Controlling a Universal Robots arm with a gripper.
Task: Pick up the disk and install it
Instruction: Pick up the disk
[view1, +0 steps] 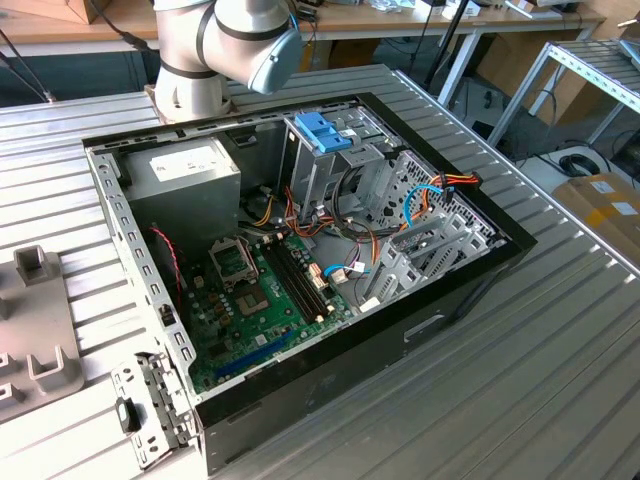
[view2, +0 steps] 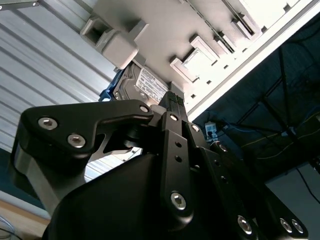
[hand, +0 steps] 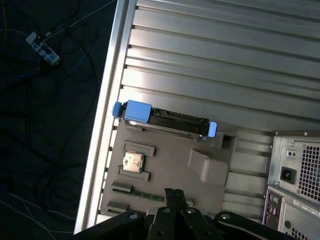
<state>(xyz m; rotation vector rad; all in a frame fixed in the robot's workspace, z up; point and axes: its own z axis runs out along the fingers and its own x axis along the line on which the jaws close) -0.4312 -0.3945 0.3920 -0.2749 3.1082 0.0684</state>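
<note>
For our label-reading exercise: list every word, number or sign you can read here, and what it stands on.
Label on the disk, second wrist view: too small to read.
Label on the power supply, exterior view: too blurred to read.
Sticker on the computer case, first wrist view: unreadable.
Nothing reads clearly.

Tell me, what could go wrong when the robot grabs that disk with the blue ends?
The disk seems to stand on its thin edge in a grey holder beside the table edge; a bump might tip it off. The end effector looks shut, so it could knock the disk instead of gripping. Inside the computer case, loose cables crowd the metal cage and might snag.
</note>
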